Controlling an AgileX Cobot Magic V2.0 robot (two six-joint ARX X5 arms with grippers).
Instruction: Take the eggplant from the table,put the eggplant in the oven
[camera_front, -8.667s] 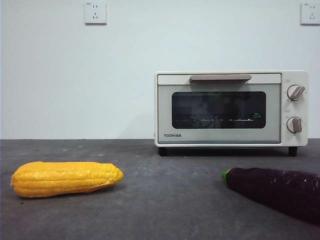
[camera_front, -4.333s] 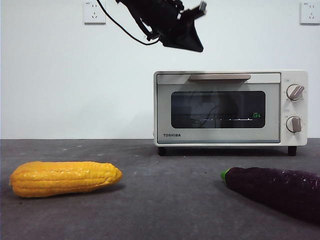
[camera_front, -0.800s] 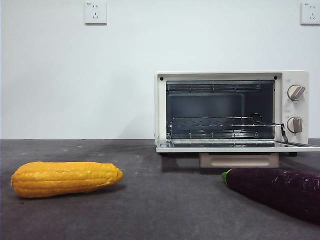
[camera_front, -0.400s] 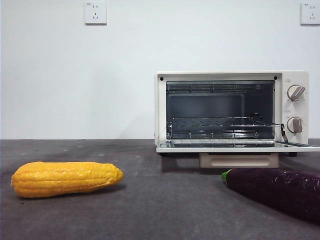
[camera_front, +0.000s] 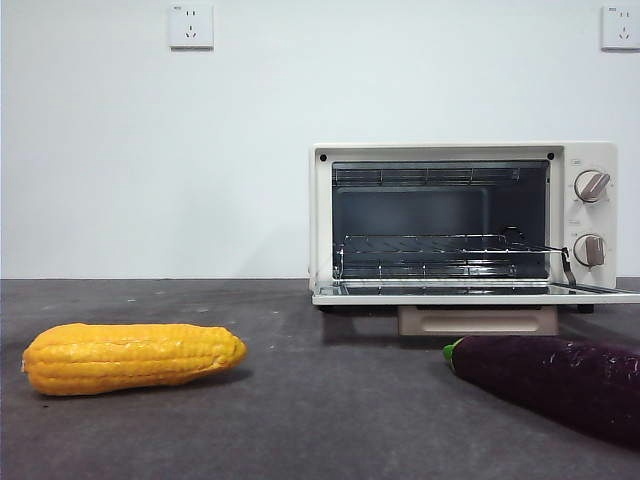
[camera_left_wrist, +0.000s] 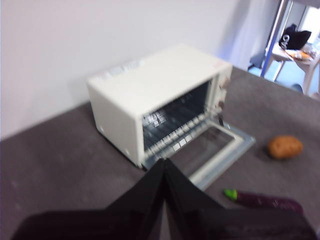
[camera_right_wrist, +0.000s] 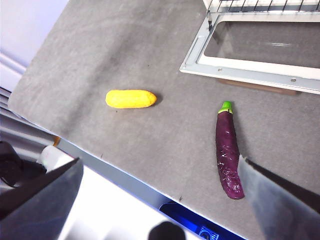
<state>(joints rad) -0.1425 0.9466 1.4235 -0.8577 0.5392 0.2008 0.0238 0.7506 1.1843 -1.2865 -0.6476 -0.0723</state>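
Note:
The eggplant (camera_front: 560, 384) lies on the table (camera_front: 330, 410) at the front right, its green stem tip pointing left; it also shows as the eggplant (camera_right_wrist: 228, 150) and the eggplant (camera_left_wrist: 264, 200). The oven (camera_front: 590, 215) stands behind it with its door (camera_front: 470, 293) folded down flat and the wire rack showing. My right gripper (camera_right_wrist: 159, 162) hangs open high above the table's front, the eggplant lying between its spread jaws far below. My left gripper (camera_left_wrist: 165, 169) is shut on nothing, high up and left of the oven (camera_left_wrist: 150, 85). Neither gripper appears in the front view.
A yellow corn cob (camera_front: 133, 357) lies at the front left, also seen as the corn cob (camera_right_wrist: 131, 98). A brown potato (camera_left_wrist: 285, 147) sits on the table beyond the oven door. The table's front edge (camera_right_wrist: 125, 172) runs close to the eggplant.
Over the last second nothing on the table has moved. Earlier the oven door was shut and a dark arm hung above it; now the door is down and the arm has left the front view.

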